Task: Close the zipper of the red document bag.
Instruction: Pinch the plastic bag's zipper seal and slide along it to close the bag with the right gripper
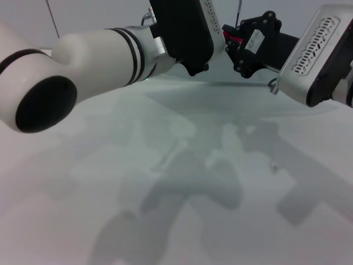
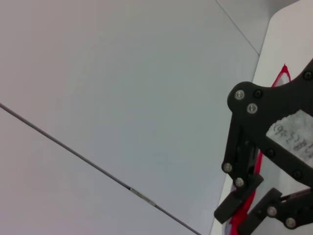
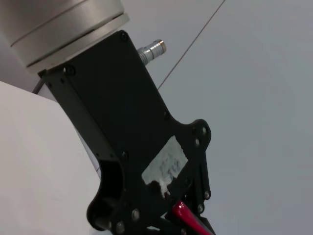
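The red document bag shows as a faint translucent sheet held up above the white table in both grippers at the far side. Its zipper is a short red strip between the two black grippers. The right wrist view shows my left gripper shut on the red zipper edge. The left wrist view shows my right gripper close beside it, its fingers closed around the red strip. In the head view the gripper bodies hide most of the strip and my left gripper's fingertips.
The white table spreads toward me with only arm shadows on it. My left forearm crosses the upper left of the head view, and my right wrist housing fills the upper right. A pale wall stands behind.
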Available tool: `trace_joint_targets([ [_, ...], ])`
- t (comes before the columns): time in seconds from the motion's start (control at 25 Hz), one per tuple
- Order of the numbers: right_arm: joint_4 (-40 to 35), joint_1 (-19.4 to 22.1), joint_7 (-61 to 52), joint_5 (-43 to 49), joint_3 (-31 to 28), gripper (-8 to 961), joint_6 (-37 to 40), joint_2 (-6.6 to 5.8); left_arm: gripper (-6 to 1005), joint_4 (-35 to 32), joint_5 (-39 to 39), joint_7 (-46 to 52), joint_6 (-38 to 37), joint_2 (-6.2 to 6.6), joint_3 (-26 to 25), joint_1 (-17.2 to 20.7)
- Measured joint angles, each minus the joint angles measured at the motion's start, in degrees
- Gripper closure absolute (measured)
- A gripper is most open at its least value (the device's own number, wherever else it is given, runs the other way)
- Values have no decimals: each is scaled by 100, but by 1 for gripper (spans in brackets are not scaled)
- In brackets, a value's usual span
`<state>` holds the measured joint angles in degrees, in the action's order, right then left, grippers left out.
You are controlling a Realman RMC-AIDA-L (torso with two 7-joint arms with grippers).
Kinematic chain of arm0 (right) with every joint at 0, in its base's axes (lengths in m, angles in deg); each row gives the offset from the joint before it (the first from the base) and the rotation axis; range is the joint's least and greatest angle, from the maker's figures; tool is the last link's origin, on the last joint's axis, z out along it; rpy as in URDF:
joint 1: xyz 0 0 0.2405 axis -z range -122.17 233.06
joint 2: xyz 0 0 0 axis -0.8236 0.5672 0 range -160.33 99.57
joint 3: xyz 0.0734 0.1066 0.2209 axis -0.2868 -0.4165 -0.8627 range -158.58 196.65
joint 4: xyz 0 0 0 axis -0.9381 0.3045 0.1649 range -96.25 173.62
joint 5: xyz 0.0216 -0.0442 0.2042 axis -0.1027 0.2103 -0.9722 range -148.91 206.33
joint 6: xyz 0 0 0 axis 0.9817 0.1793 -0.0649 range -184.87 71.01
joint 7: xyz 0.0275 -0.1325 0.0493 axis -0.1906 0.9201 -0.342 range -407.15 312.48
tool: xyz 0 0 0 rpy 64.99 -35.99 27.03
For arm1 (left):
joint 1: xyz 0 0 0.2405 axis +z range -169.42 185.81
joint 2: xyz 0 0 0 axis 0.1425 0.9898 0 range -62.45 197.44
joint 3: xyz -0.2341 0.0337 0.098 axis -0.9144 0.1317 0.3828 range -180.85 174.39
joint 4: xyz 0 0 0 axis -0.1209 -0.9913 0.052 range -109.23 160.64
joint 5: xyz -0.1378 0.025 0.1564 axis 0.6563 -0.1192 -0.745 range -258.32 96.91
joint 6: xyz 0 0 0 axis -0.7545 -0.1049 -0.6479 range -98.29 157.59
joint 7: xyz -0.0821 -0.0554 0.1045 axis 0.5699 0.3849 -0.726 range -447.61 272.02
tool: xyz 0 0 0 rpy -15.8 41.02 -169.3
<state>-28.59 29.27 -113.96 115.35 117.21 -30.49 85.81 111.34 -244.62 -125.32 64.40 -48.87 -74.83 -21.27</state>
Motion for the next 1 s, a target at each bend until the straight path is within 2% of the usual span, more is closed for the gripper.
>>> trace_joint_targets([
  [0.24,33,14,4,8,0,867,-71,-6,909,33,-17,0,-4,0,-3,46],
  [0.64,222,57,18,89,-29,870,-292,-14,907,414,-43,-36,-2,7,-74,355],
  [1.0,617,71,131,91,-240,873,-555,-32,906,1055,-45,-110,101,21,-159,867],
])
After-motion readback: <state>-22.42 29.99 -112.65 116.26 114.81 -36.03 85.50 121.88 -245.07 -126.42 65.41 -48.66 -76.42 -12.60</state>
